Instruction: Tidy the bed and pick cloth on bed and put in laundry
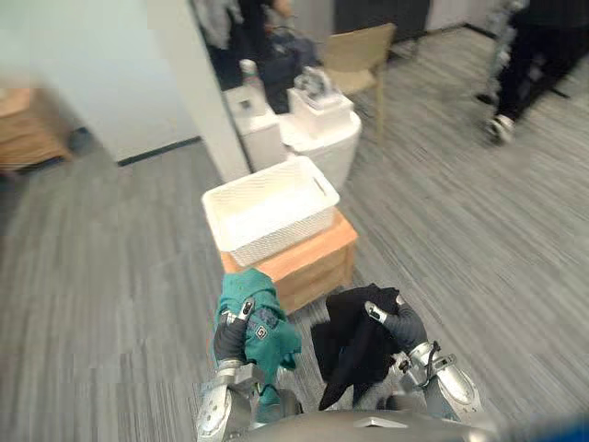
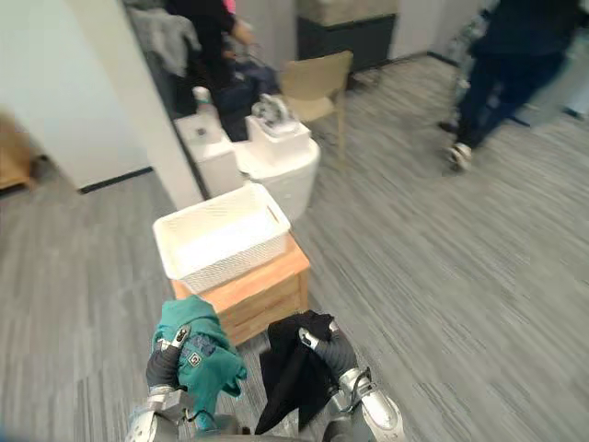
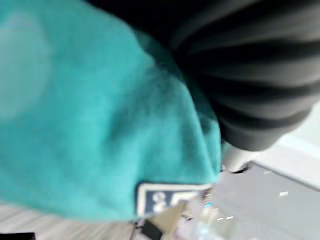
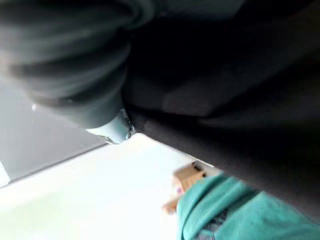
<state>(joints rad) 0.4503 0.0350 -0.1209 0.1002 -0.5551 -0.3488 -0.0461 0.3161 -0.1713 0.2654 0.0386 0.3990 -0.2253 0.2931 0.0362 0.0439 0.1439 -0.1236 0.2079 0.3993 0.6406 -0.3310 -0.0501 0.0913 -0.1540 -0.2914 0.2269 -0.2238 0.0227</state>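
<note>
Teal cloth [image 1: 262, 318] hangs bunched over the robot's left hand [image 1: 230, 339] at the lower middle of the left eye view. A silver finger is curled across the fabric, so the hand is clamped on it. Just to its right, a black cloth [image 1: 354, 345] drapes from the right hand [image 1: 405, 327], with one finger likewise hooked over the top fold. The white laundry basket [image 1: 285, 235] sits on a low wooden stand [image 1: 317, 262] at the centre of the frame, up-frame from both hands. Its long side runs across the picture, rising a little to the right. The left hand lies almost straight below the basket's near wall. The right hand is offset toward the lower right, so I judge the left to be the nearer one for a drop. A chair [image 1: 359, 55] and a person's legs [image 1: 525, 64] show along the top edge, well apart from the work.

The right eye view has the same layout. The teal bundle [image 2: 198, 354] is under the stand's near corner and the black one [image 2: 290, 368] is right of it. Neither is over the basket rim [image 2: 175, 235] yet.

In the left wrist view, teal fabric [image 3: 90, 110] lies against the dark ribbed cover [image 3: 250, 75], and the fingers are hidden.

In the right wrist view, black fabric [image 4: 240, 100] wraps past the cover [image 4: 65, 65], with a teal fold [image 4: 225, 212] at the lower right.
</note>
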